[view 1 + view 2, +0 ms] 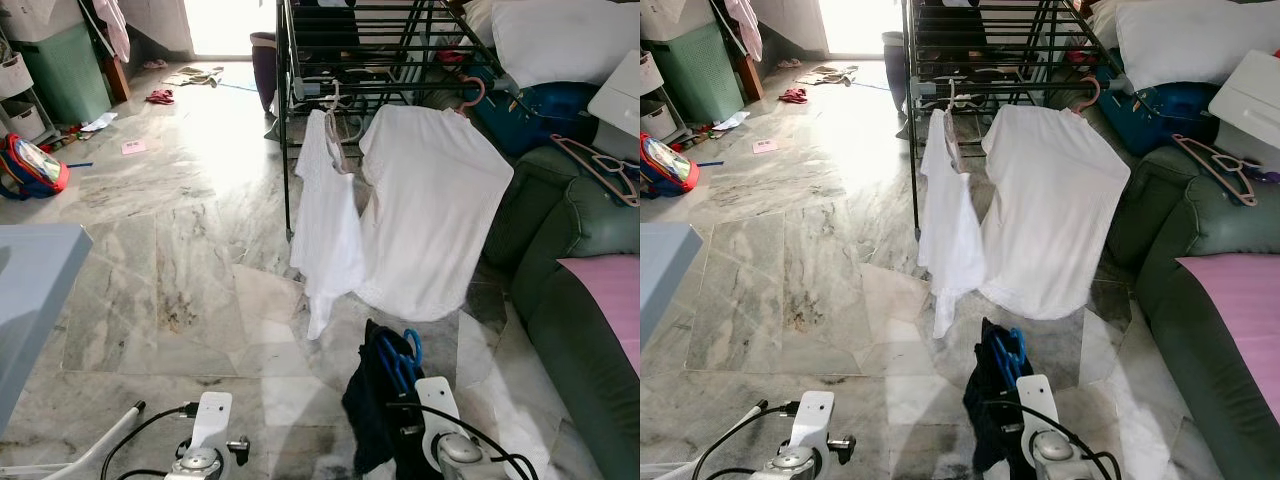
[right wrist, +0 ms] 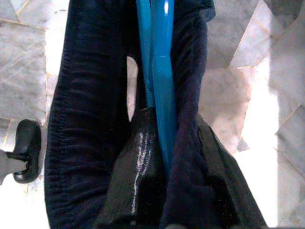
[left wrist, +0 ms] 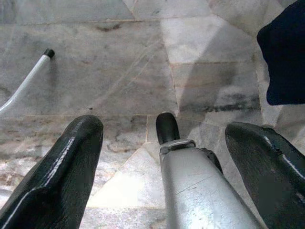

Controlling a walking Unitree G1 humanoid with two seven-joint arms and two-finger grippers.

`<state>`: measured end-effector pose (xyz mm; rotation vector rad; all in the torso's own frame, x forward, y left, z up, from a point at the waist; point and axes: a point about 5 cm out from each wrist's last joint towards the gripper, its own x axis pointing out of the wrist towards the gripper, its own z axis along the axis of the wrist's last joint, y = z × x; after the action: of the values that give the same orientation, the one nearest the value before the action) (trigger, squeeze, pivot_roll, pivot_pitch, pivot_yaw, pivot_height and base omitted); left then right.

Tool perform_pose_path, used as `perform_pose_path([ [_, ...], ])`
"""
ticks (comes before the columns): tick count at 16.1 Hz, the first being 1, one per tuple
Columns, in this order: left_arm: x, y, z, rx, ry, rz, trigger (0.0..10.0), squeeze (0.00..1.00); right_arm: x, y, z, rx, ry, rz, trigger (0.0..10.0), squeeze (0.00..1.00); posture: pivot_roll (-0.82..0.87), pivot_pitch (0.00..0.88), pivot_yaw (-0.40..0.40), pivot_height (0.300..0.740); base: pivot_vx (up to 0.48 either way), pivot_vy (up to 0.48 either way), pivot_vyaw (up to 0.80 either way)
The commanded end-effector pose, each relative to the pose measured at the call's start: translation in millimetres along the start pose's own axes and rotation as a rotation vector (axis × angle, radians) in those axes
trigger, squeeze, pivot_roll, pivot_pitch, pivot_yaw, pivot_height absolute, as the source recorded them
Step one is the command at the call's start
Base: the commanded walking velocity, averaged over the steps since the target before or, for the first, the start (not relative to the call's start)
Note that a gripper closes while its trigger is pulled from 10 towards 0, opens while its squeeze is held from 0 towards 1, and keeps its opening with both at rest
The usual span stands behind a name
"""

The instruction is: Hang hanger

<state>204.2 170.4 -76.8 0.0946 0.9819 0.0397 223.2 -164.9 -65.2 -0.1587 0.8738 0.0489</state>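
Note:
My right gripper (image 2: 157, 191) is shut on a blue hanger (image 2: 159, 71) that carries a dark navy garment (image 1: 372, 405). It hangs low over the marble floor, in front of me and slightly right. The hanger's blue hook (image 1: 406, 352) sticks up above the cloth. Beyond it stands a black metal drying rack (image 1: 380, 50) with two white shirts (image 1: 430, 210) hanging from its near rail on hangers. My left gripper (image 3: 163, 125) is open, low over the floor at the left, fingers (image 3: 62, 167) spread wide with nothing held.
A green sofa (image 1: 560, 250) with a pink cushion (image 1: 612, 290) runs along the right; a pink hanger (image 1: 600, 165) lies on its arm. A blue-grey tabletop (image 1: 30, 290) juts in at left. A white pole (image 1: 105, 435) lies near my left arm. Backpack (image 1: 30, 165) and clutter sit far left.

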Motion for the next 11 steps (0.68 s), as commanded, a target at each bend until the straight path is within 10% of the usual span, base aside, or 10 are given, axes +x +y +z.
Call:
perform_pose_path([
  [1,0.0,2.7,-0.9,0.001,0.008,0.014,10.0,0.00,0.0,-3.8,0.0,-0.003,0.004,-0.005,10.0,0.00,0.09,0.000,-0.047,0.740,0.000,0.000,0.00],
  [11,0.5,5.6,5.3,-0.017,-0.010,0.037,10.0,0.00,-0.2,-5.1,-1.3,-0.019,0.009,-0.002,10.0,0.00,0.10,0.000,-0.066,0.740,0.000,0.000,0.00],
])
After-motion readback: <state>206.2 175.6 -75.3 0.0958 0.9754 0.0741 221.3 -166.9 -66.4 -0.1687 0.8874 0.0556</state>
